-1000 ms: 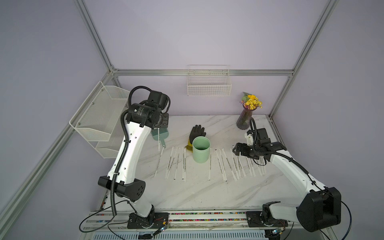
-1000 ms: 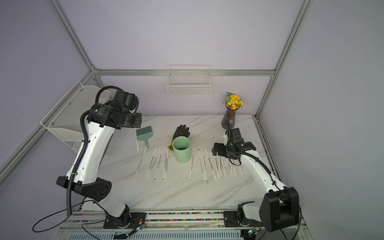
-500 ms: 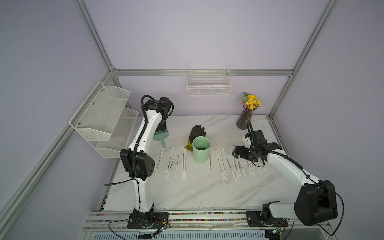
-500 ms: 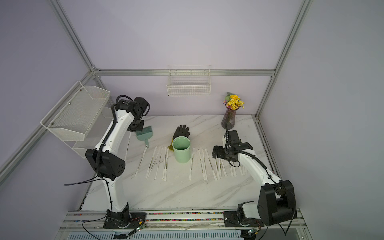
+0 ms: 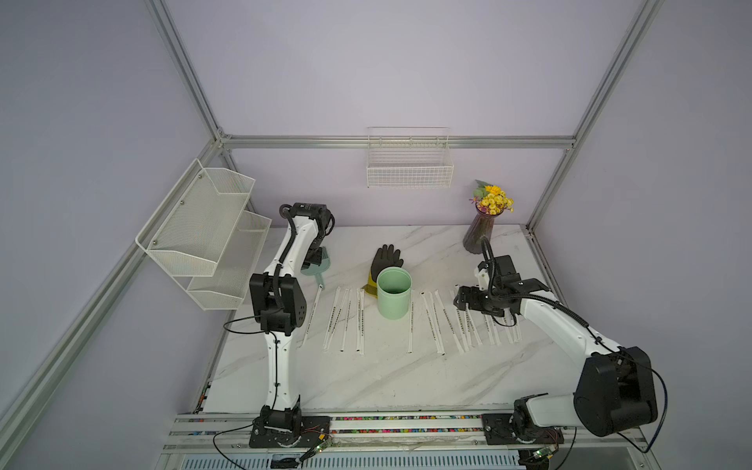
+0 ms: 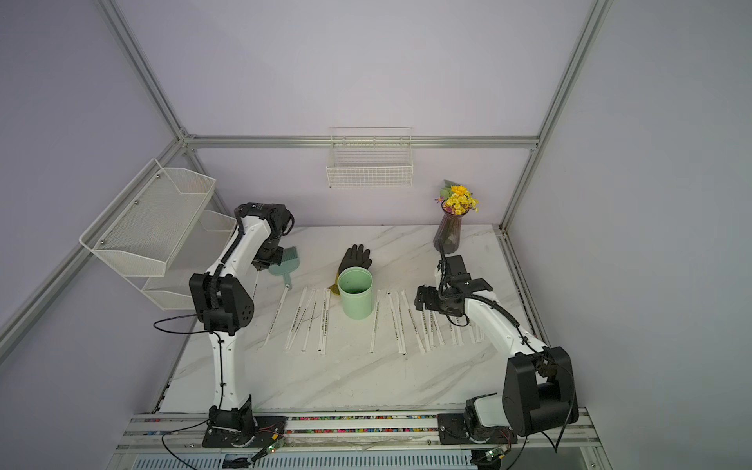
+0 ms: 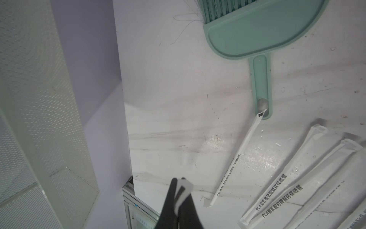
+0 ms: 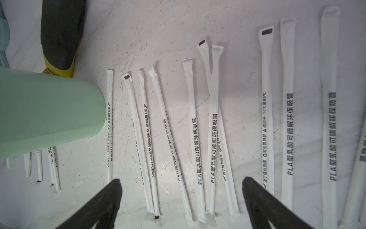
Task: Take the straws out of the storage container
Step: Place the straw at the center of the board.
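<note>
white marble bench (image 5: 386,378) is carrying the straws (image 5: 360,317), all lying flat in rows on both sides of the green cup (image 5: 392,299). the cup is standing upright in the middle, just in front of a black glove (image 5: 384,260). left gripper (image 7: 179,184) is pinching tight on one straw (image 7: 185,188) near the green brush (image 7: 263,25). right gripper (image 8: 181,179) is hanging wide open over the straws beside the cup.
</note>
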